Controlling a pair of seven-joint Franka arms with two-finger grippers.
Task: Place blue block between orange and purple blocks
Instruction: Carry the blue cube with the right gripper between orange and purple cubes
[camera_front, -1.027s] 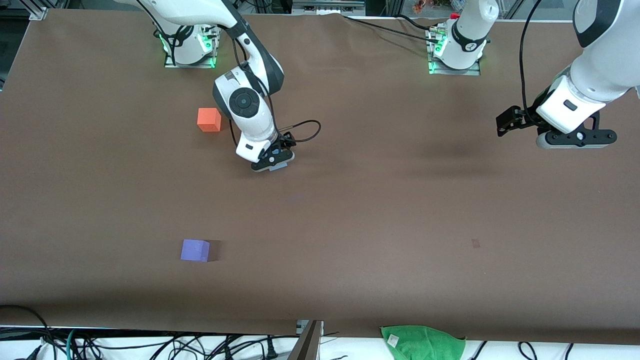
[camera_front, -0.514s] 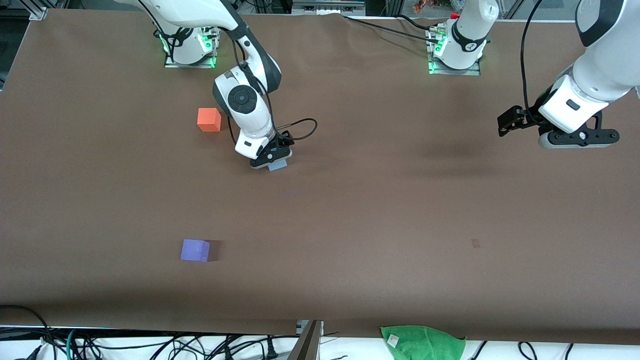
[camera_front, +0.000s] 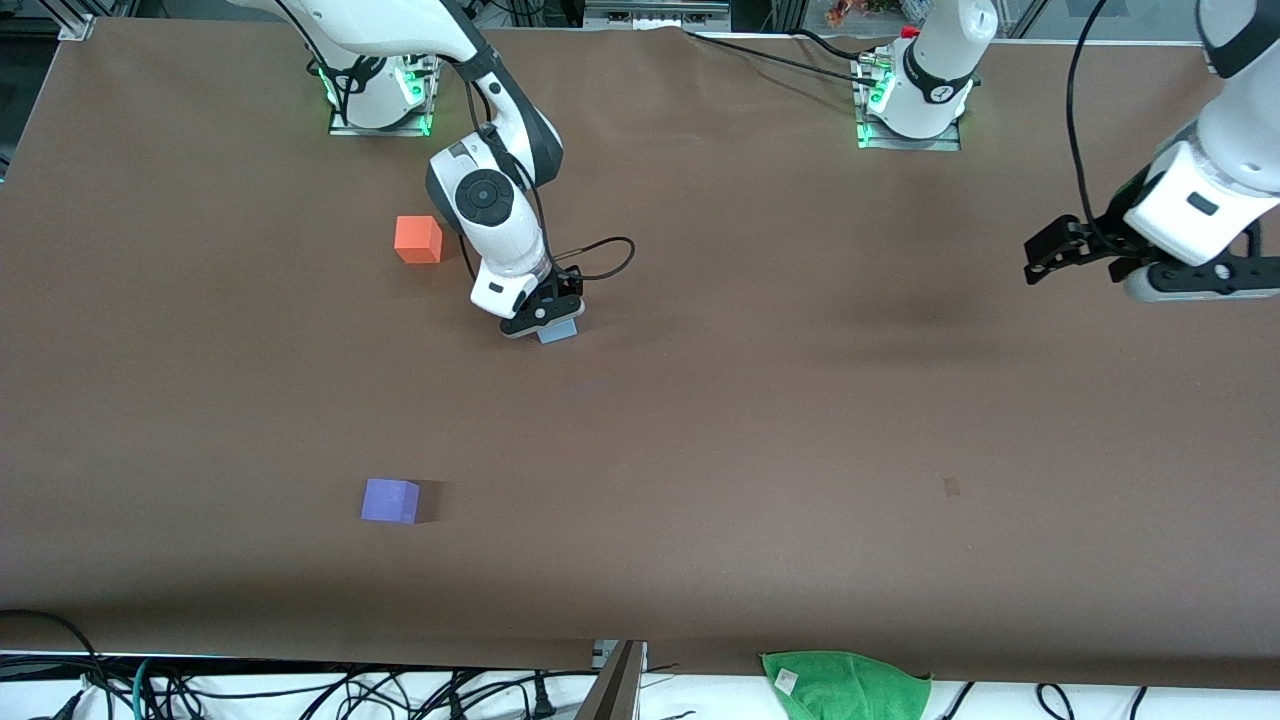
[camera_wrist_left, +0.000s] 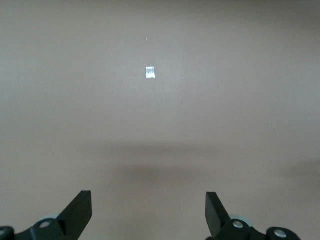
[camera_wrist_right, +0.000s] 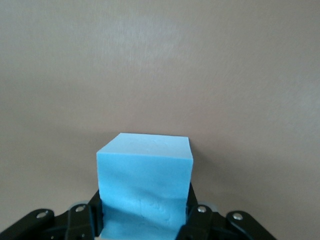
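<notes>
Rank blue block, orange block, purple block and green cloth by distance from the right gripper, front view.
1. blue block: clamped in the right gripper.
2. orange block: beside it, toward the right arm's base.
3. purple block: nearer the front camera.
4. green cloth: at the table's front edge, farthest.

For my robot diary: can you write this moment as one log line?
right end effector: shut on light sky-blue matte cube | left end effector: open, waiting | orange matte cube, violet-purple matte cube: apart

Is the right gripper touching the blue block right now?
Touching. The right wrist view shows the right gripper with its fingers pressed against both sides of the blue block, no gap visible on either side.
</notes>
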